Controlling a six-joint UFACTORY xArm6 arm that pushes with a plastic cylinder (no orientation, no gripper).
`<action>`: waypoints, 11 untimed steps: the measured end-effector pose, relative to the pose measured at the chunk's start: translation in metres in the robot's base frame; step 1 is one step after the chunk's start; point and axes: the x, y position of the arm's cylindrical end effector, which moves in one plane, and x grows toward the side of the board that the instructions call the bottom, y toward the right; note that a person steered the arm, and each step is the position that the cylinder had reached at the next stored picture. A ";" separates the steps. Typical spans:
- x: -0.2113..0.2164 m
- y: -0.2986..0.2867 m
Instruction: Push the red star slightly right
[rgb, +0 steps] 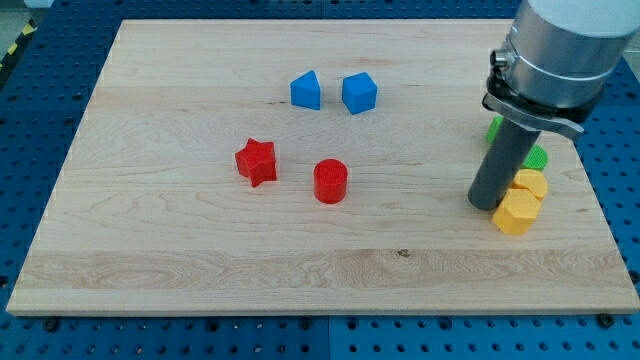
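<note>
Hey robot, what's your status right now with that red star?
My tip far right, beside yellow blocks. Red star untouched, centre-left. Red cylinder sits just right of it, in the way.

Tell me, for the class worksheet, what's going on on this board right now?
A robot arm with a dark rod is meant to nudge the red star slightly right, but hasn't reached it. My tip sits at the view's right, beside two yellow blocks, with green blocks partly hidden behind the rod. The star lies far off toward the view's left, with a red cylinder just to its right. Two blue blocks sit nearer the view's top.
</note>
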 end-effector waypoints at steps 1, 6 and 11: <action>0.014 0.005; -0.089 -0.149; -0.045 -0.346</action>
